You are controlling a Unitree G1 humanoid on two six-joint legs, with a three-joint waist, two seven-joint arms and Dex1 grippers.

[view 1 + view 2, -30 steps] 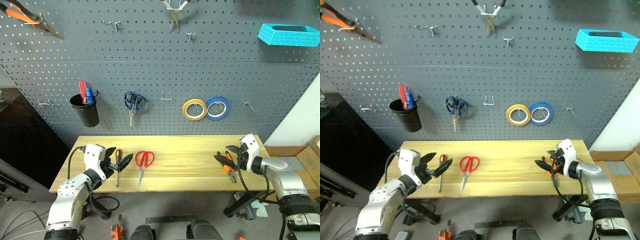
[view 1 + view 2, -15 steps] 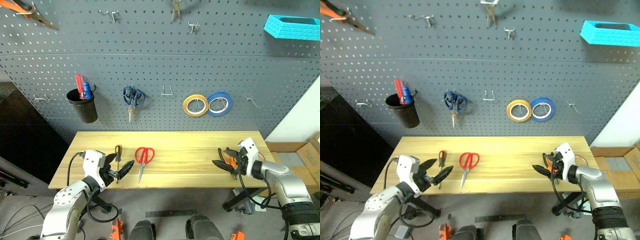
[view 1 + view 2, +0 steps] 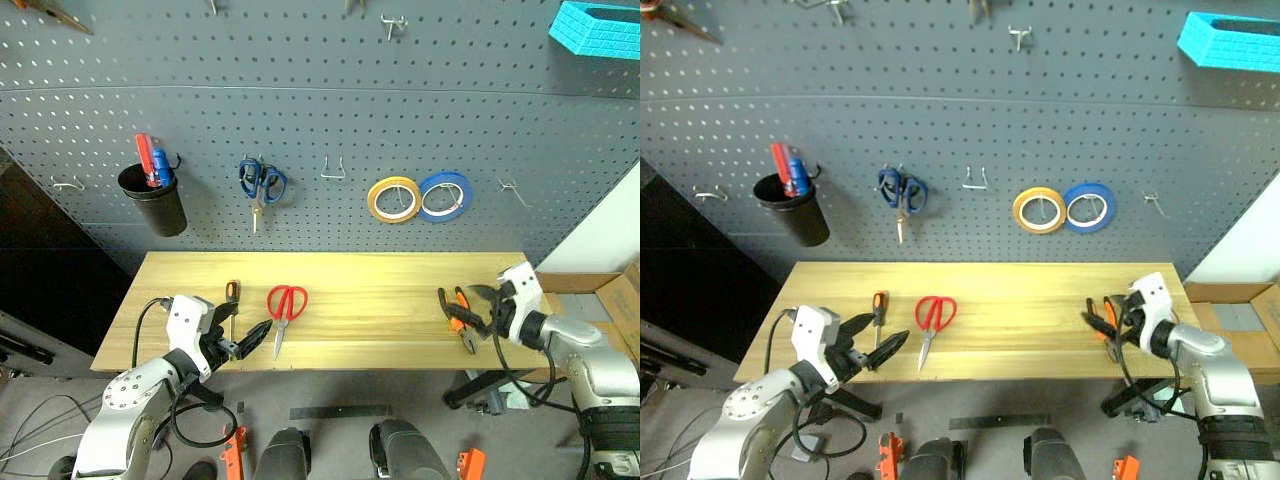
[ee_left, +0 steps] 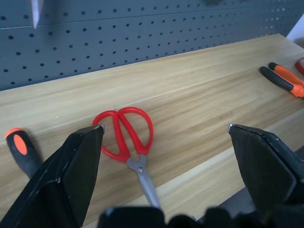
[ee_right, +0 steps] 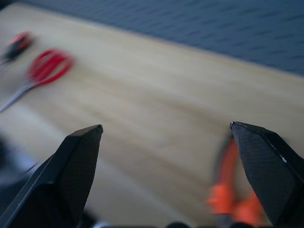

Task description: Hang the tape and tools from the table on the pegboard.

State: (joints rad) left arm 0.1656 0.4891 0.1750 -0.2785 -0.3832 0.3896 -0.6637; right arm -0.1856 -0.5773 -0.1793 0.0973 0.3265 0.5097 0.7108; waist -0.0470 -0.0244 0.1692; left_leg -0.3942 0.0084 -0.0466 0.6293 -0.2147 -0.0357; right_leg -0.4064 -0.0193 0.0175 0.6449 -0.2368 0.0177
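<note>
The desk [image 3: 400, 310] of light yellowish wood stands against the dark grey pegboard [image 3: 330, 130]. The left claw [image 3: 238, 338] is at the desk's front left edge, fingers spread wide and holding nothing. The small screwdriver [image 3: 232, 300] with the orange-and-black handle lies flat on the desk just behind this claw. The red-handled scissors [image 3: 284, 310] lie beside the screwdriver toward the desk's middle, handles toward the pegboard and blades toward the front edge; in the left wrist view they lie between the two fingers, apart from both. The right claw [image 3: 482, 308] is at the right end of the desk, fingers likewise spread wide and empty. The pliers [image 3: 457, 316] with orange-and-black handles lie flat on the desk just beside this claw; whether a fingertip touches them cannot be told. On the pegboard hang a black cup [image 3: 152, 200] holding a red and a blue screwdriver, blue-handled scissors [image 3: 260, 186], a yellow roll [image 3: 392, 200] and a blue roll [image 3: 444, 196] side by side, and a blue bin [image 3: 600, 28] at upper right.
</note>
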